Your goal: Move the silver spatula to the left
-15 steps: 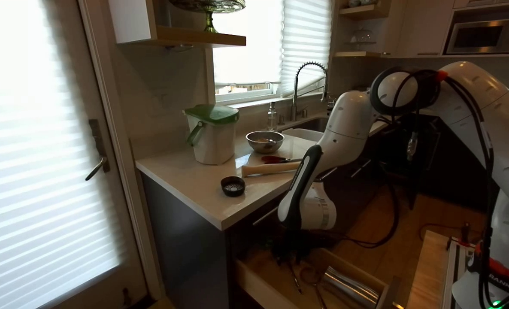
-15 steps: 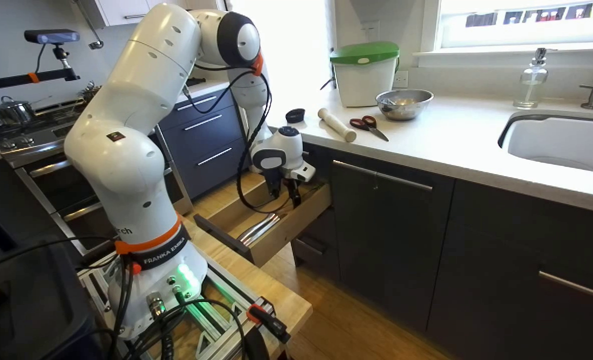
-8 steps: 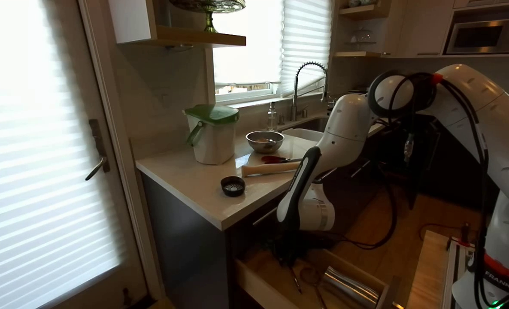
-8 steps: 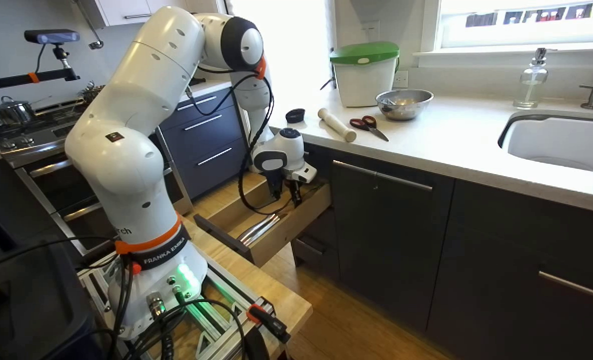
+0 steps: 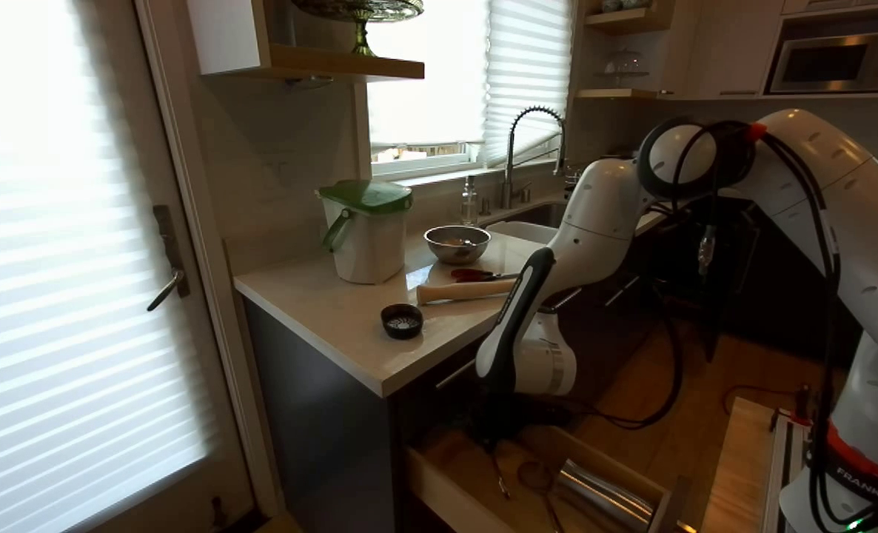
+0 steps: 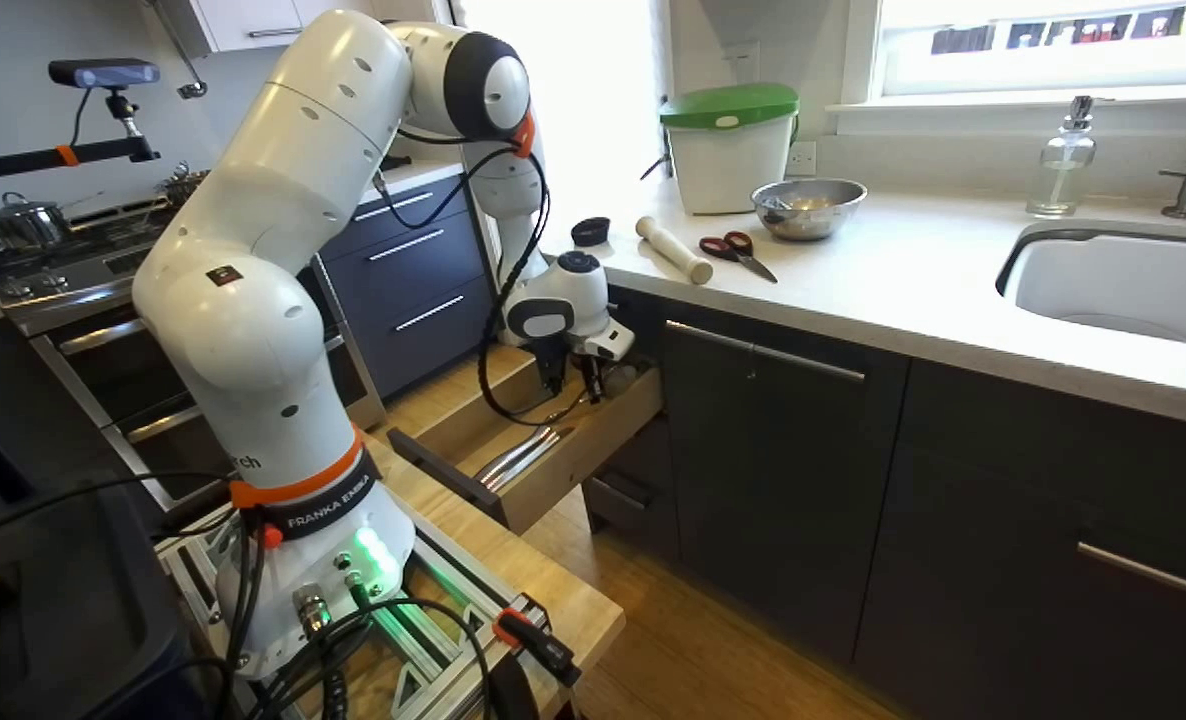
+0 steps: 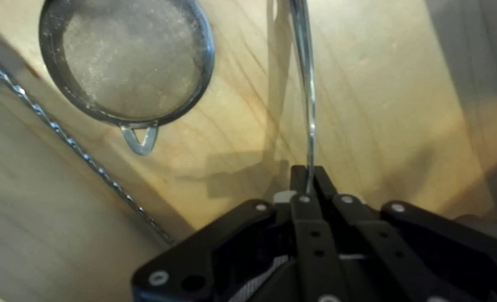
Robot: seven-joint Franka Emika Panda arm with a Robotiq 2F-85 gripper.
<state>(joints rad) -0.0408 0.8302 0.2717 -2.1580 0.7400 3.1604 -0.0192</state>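
Note:
A slim silver utensil, taken as the silver spatula, runs up from the fingertips and off the top of the wrist view. It widens away from the grip, and its far end is cut off there. My gripper is shut on its thin part, low inside the pulled-out drawer. In an exterior view the spatula shows as a thin line below the dark gripper. Whether its other end touches the drawer bottom, I cannot tell.
Left of the spatula lie a round mesh strainer and a twisted metal rod. A ridged silver object fills the drawer's front part. The drawer wall stands close beside the gripper, under the counter edge with a rolling pin.
The fingers, apart a second ago, have come together on the spatula. Its visible end has shifted slightly up and left in an exterior view. The arm has barely moved.

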